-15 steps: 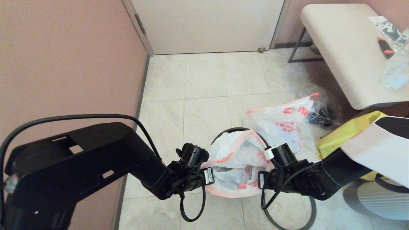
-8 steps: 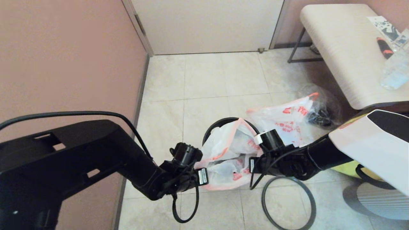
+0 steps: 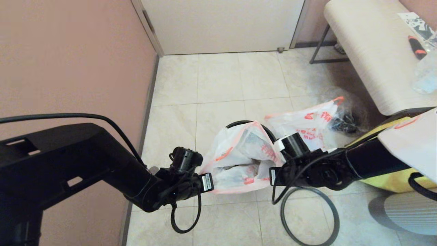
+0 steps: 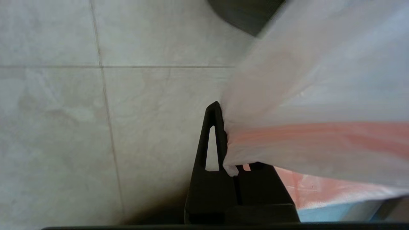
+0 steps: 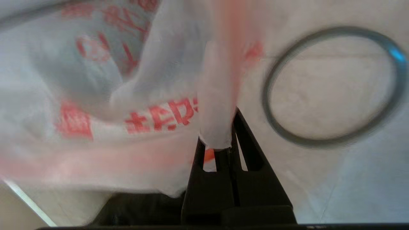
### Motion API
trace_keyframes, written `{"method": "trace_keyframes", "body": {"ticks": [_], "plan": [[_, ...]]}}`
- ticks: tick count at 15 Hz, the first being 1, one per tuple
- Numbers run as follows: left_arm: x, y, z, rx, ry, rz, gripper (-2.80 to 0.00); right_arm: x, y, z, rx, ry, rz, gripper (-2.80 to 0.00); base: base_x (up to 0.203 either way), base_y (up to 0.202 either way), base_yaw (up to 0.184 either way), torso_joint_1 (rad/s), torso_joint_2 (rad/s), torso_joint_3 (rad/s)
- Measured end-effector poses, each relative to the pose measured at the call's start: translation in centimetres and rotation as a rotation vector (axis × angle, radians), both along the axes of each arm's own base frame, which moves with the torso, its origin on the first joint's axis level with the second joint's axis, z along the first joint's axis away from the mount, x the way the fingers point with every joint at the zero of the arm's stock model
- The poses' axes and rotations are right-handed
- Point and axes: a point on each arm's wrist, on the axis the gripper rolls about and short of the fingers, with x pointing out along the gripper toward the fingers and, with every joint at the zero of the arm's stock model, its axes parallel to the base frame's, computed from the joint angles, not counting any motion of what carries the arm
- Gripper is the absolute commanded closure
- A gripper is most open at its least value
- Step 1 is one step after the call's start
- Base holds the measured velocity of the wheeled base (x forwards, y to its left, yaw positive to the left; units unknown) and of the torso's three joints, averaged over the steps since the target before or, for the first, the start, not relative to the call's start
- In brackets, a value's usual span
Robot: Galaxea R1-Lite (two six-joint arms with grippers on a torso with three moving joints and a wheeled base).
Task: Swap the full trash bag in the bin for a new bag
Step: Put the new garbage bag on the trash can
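Observation:
The full trash bag [image 3: 239, 160], white with orange-red trim and red lettering, hangs stretched open between both grippers above the floor. My left gripper [image 3: 209, 182] is shut on the bag's left edge [image 4: 313, 95], its fingers [image 4: 220, 134] pinching the plastic. My right gripper [image 3: 272, 176] is shut on the bag's right edge, with a bunched strip [image 5: 217, 105] clamped between its jaws. Behind the bag only an arc of the dark bin [image 3: 239, 123] shows; its edge [image 4: 246, 12] also appears in the left wrist view. The new bag [image 3: 307, 123] lies flat on the tiles to the right.
A dark grey hoop [image 3: 309, 215] lies loose on the floor under my right arm, hoop [image 5: 316, 142]. A clear bag of black things [image 3: 348, 116] and a yellow tote [image 3: 392, 177] sit at the right, under a pale bench [image 3: 362, 54]. A pink wall [image 3: 68, 61] stands at the left.
Both grippers have moved left and slightly away from me with the bag held between them. The bag has risen, and the loose hoop now shows in full.

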Motion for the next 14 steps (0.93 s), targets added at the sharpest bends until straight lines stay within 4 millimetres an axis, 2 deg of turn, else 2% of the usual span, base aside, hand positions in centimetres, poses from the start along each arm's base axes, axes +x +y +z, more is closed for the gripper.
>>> {"method": "trace_keyframes", "body": {"ticks": [3,4,6,10,14], "plan": [[0.1,-0.1,0.1,-0.011,-0.015,-0.001,0.0,-1.8,-1.0,2.2,0.05,-0.055,0.015,0.0,0.0,0.0,0.0,0.0,0.0,0.0],[0.1,-0.1,-0.2,-0.008,-0.012,-0.001,0.0,-1.9,-1.2,2.5,0.058,-0.066,0.016,0.0,0.0,0.0,0.0,0.0,0.0,0.0],[0.3,-0.2,-0.5,-0.004,-0.011,-0.002,0.0,-1.6,-1.5,1.7,0.05,-0.053,0.005,0.0,0.0,0.0,0.0,0.0,0.0,0.0],[1.5,-0.7,-1.1,0.008,-0.028,0.019,0.0,0.8,-1.6,-1.8,0.016,-0.011,-0.03,0.0,0.0,0.0,0.0,0.0,0.0,0.0],[3.0,-1.4,-2.2,0.108,-0.083,0.074,0.0,5.5,-1.0,-3.7,0.011,-0.059,-0.044,0.0,0.0,0.0,0.0,0.0,0.0,0.0]]}}
